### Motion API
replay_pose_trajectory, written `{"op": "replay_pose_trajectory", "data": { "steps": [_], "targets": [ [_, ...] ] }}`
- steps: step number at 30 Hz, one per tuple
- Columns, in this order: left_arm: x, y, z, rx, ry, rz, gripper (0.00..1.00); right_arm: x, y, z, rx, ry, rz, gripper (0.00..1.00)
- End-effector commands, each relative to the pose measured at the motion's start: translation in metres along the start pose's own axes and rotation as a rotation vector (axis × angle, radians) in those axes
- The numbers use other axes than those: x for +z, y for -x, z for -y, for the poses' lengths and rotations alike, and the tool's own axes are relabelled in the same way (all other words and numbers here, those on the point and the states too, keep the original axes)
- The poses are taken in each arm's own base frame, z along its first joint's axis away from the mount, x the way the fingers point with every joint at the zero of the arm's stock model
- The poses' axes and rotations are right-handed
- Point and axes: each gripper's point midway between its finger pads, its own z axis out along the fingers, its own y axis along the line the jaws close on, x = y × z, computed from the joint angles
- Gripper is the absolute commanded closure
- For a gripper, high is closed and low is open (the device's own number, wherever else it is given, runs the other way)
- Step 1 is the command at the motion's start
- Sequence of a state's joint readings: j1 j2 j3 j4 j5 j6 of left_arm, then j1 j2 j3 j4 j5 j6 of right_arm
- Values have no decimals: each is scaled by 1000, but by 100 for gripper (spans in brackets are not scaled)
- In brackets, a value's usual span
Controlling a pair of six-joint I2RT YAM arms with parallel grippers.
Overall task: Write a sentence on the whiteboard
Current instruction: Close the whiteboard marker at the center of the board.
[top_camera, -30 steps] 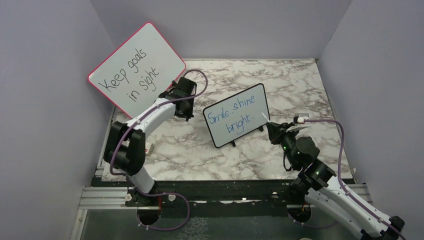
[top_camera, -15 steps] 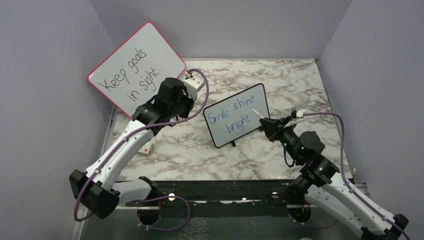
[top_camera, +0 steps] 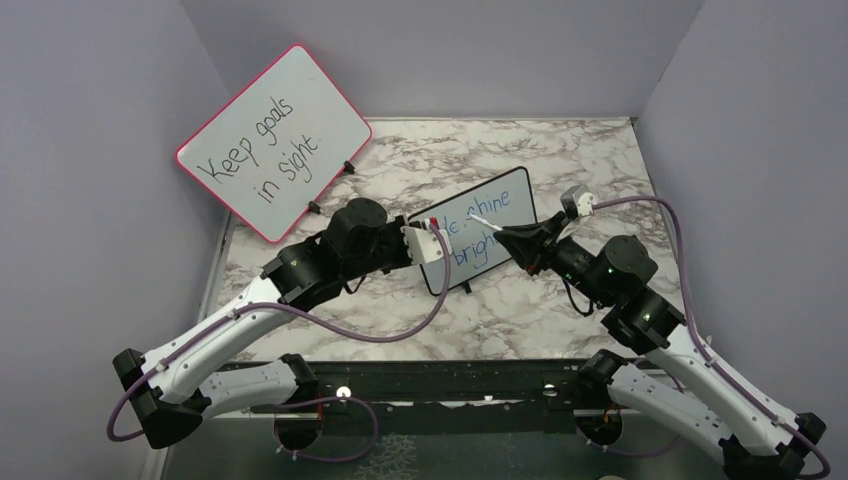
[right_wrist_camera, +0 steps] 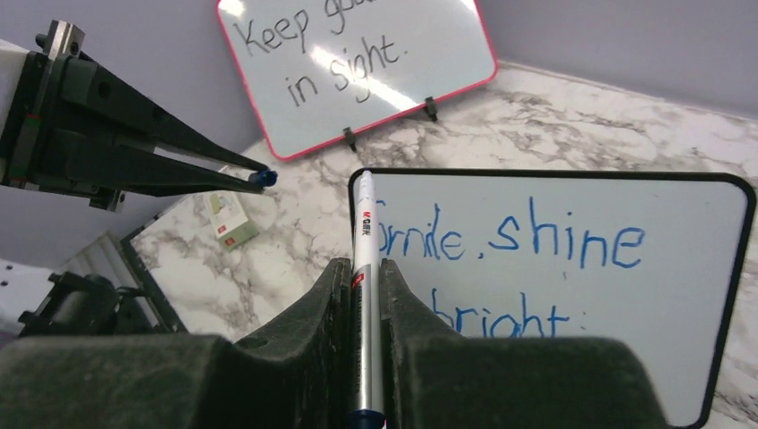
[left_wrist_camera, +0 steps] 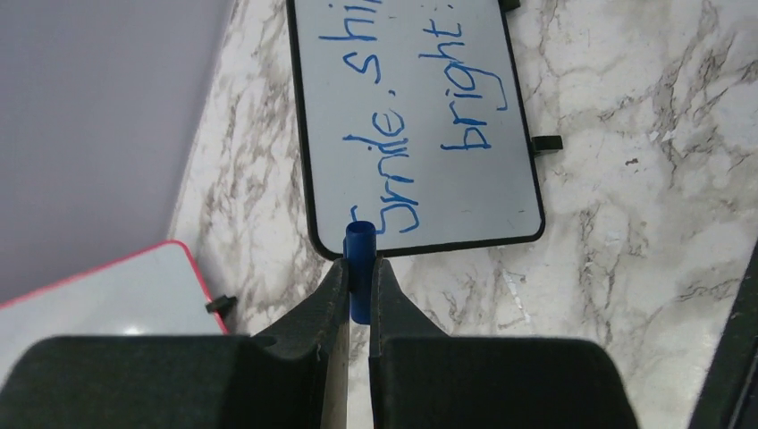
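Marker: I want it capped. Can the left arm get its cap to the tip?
Probably yes. The left end effector holds the cap just beside the marker tip, in front of the whiteboard, and only open air appears to lie between them.

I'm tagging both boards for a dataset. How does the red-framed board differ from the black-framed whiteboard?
Frame: the red-framed board has a red edge; the black-framed whiteboard a thin black one.
Writing: the red-framed board reads "Keep goals in sight" in black; the black-framed whiteboard bears blue writing.
Place: the red-framed board stands back left on the table; the black-framed whiteboard near its middle.
Both are white, round-cornered, on small black feet.
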State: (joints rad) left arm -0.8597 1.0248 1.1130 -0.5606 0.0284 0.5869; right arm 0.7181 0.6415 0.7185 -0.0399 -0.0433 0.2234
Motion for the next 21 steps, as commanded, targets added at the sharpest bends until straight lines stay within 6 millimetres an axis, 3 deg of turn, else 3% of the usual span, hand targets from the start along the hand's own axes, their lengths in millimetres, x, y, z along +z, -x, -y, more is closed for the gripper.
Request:
{"op": "replay_pose_trajectory", "data": {
  "steps": [1,8,21],
  "targets": [
    [2,13,-1,279,31,17,100,3,0,-27,-27,159,-52,99],
    [2,32,12,400,23,68,100,5,-6,-47,-30,279,-91,99],
    [9,30,23,417,3,53,100,-2,-12,-53,-48,320,-134,99]
  ]
}}
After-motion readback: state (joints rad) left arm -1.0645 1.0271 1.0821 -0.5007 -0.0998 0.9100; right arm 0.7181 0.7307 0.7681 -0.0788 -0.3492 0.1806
